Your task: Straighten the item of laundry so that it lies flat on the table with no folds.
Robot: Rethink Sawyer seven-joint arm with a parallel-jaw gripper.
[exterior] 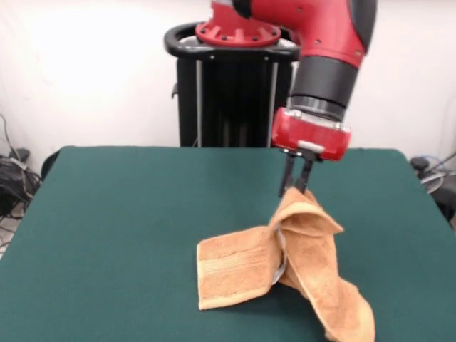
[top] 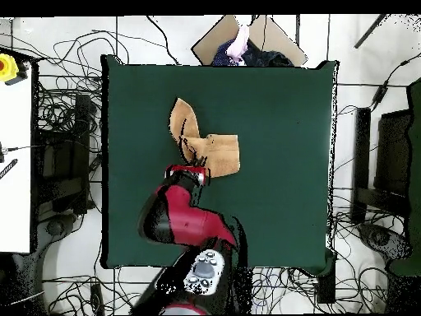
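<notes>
Gripper (exterior: 295, 187): dark two-finger unit below the red wrist of the red and black arm (exterior: 324, 53); fingers pressed close on the raised peak of the cloth, pinching it.

Item of laundry (exterior: 285, 267): small orange-tan terry towel, crumpled; front view, left to right: a flat panel with a woven band stripe lay on the felt at left; a white tag showed at the centre fold; the pinched peak stood lifted under the gripper; a doubled tail trailed down to the right, toward the near edge.

Table (exterior: 128, 214): wide rectangular top in dark green felt; the towel sat right of centre in the front view.

Handling note, as judgement: the lift appeared under way. Best done by drawing the held corner away from the resting panel, low and slow, so the tail unrolls rather than dragging the whole towel along.
</notes>
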